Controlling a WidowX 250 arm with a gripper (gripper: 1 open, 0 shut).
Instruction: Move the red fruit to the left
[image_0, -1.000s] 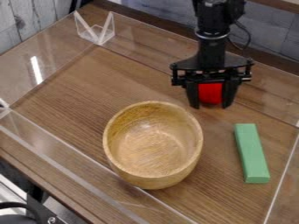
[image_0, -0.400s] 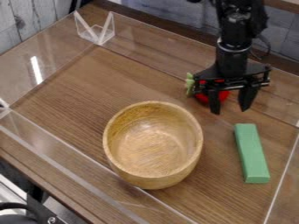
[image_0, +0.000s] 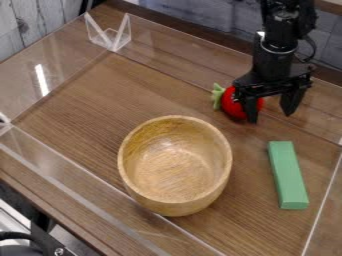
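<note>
The red fruit (image_0: 235, 101) lies on its side on the wooden table, its green leafy top (image_0: 218, 94) pointing left. My gripper (image_0: 273, 107) hangs straight down just right of it, jaws spread wide and open. The left finger (image_0: 254, 106) stands against the fruit's right side, and the fruit is outside the gap, not gripped. Nothing is between the fingers.
A wooden bowl (image_0: 174, 165) sits in front of the fruit, towards the camera. A green rectangular block (image_0: 285, 173) lies to the bowl's right. Clear plastic walls (image_0: 54, 75) ring the table, with a folded clear piece (image_0: 108, 33) at the back left.
The gripper held the fruit a second ago, then opened its jaws and moved slightly right. The fruit now rests on the table beside the left finger.
</note>
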